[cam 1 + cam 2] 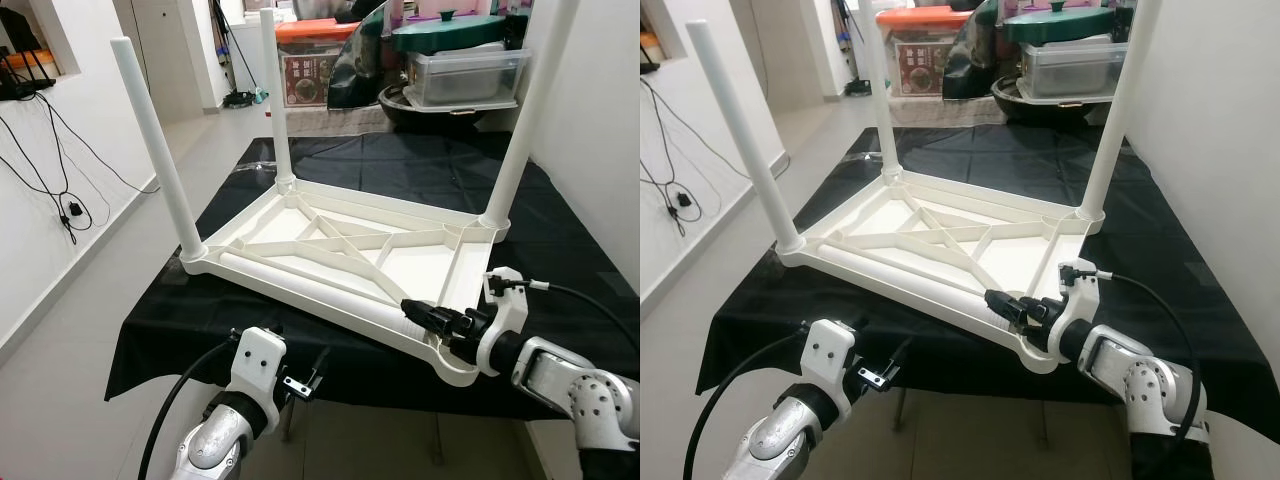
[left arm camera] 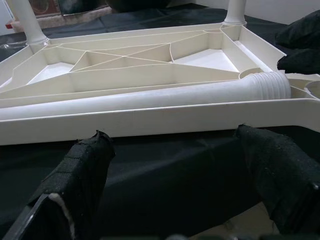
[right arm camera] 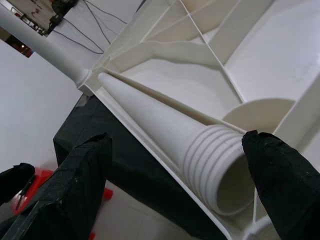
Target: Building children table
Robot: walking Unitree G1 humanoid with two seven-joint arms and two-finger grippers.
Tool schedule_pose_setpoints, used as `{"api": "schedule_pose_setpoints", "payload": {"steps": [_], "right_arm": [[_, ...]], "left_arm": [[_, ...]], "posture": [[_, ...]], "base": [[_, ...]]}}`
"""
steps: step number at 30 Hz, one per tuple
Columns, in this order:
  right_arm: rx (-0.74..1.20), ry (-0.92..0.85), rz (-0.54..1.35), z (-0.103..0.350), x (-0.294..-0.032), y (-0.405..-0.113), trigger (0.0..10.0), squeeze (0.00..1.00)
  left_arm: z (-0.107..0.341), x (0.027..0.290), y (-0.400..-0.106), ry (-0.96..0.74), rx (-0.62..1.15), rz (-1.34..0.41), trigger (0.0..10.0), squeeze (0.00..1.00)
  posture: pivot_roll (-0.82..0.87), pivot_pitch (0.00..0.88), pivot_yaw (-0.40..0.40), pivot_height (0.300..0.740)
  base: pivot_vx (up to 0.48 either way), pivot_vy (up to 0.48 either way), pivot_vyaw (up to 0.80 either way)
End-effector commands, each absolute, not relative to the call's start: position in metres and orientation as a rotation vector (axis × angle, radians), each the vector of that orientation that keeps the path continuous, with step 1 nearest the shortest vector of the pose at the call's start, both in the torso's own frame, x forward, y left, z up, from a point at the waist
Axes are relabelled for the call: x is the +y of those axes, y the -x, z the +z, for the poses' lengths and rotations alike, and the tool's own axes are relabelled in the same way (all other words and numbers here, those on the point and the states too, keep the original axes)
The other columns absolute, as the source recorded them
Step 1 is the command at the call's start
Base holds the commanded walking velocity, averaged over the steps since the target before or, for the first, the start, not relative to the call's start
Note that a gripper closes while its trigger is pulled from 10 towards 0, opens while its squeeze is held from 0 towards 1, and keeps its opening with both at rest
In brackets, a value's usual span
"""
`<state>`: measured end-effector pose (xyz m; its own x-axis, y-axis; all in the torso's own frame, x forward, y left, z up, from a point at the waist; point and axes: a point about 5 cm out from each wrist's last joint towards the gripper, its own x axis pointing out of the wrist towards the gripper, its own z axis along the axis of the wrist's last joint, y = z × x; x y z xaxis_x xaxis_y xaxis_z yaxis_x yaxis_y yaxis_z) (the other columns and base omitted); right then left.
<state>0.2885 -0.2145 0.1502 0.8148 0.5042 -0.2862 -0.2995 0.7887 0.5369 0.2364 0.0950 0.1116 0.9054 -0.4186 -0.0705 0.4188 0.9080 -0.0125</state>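
A white children's table frame [image 1: 420, 235] lies upside down on a black cloth. Three white legs stand screwed into its corners: one at the near left [image 1: 155, 150], one at the back [image 1: 272, 100], one at the right [image 1: 530, 110]. A fourth leg [image 1: 320, 290] lies loose inside the frame along the near rail, its threaded end [image 3: 220, 165] by the near right corner. My right gripper [image 1: 428, 318] is open with its fingers [image 3: 82, 175] on either side of that threaded end. My left gripper [image 2: 182, 170] hangs open just in front of the near rail [image 2: 150, 120], holding nothing.
The black cloth [image 1: 560, 230] covers the work surface, whose front edge is near my arms. A white wall [image 1: 600, 120] stands close on the right. Storage boxes and lidded pots [image 1: 460, 60] are stacked behind. Cables [image 1: 60, 190] hang on the left wall above open floor.
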Motion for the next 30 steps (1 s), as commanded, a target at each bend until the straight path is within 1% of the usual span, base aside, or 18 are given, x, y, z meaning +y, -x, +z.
{"api": "schedule_pose_setpoints", "payload": {"steps": [1, 3, 7, 16, 18, 21, 22, 24, 30], "right_arm": [[0.451, -0.519, 0.458, 0.149, -0.214, -0.289, 10.0, 0.0], [0.502, -0.526, 0.467, 0.146, -0.218, -0.286, 10.0, 0.0], [0.547, -0.541, 0.481, 0.143, -0.218, -0.283, 10.0, 0.0], [0.569, -0.557, 0.498, 0.142, -0.213, -0.283, 10.0, 0.0], [0.56, -0.577, 0.53, 0.146, -0.204, -0.286, 10.0, 0.0], [0.554, -0.584, 0.547, 0.149, -0.199, -0.289, 10.0, 0.0], [0.546, -0.59, 0.568, 0.153, -0.192, -0.294, 10.0, 0.0], [0.546, -0.59, 0.568, 0.153, -0.192, -0.294, 10.0, 0.0], [0.529, -0.571, 0.575, 0.162, -0.182, -0.308, 10.0, 0.0]], "left_arm": [[0.112, 0.097, -0.235, 0.0, 0.081, -0.425, 10.0, 0.0], [0.112, 0.097, -0.235, 0.002, 0.084, -0.424, 10.0, 0.0], [0.111, 0.097, -0.235, 0.003, 0.087, -0.424, 10.0, 0.0], [0.112, 0.097, -0.235, 0.005, 0.089, -0.421, 10.0, 0.0], [0.112, 0.097, -0.235, 0.005, 0.091, -0.42, 10.0, 0.0], [0.112, 0.097, -0.235, 0.005, 0.091, -0.42, 10.0, 0.0], [0.112, 0.096, -0.235, 0.006, 0.091, -0.419, 10.0, 0.0], [0.112, 0.096, -0.235, 0.006, 0.091, -0.419, 10.0, 0.0], [0.114, 0.096, -0.236, 0.006, 0.079, -0.417, 10.0, 0.0]], "posture": [[0.02, 0.025, 0.014, 0.74], [0.02, 0.031, 0.016, 0.74], [0.02, 0.032, 0.012, 0.74], [0.02, 0.034, 0.011, 0.74], [0.02, 0.033, 0.011, 0.74], [0.02, 0.033, 0.009, 0.74], [0.03, 0.032, 0.006, 0.74], [0.03, 0.032, 0.006, 0.74], [0.03, 0.031, 0.003, 0.74]], "base": [[0.0, 0.0, 0.0], [0.0, 0.0, 0.0], [0.0, 0.0, 0.0], [0.0, 0.0, 0.0], [0.0, 0.0, 0.0], [0.0, 0.0, 0.0], [0.0, 0.0, 0.0], [0.0, 0.0, 0.0], [0.0, 0.0, 0.0]]}}
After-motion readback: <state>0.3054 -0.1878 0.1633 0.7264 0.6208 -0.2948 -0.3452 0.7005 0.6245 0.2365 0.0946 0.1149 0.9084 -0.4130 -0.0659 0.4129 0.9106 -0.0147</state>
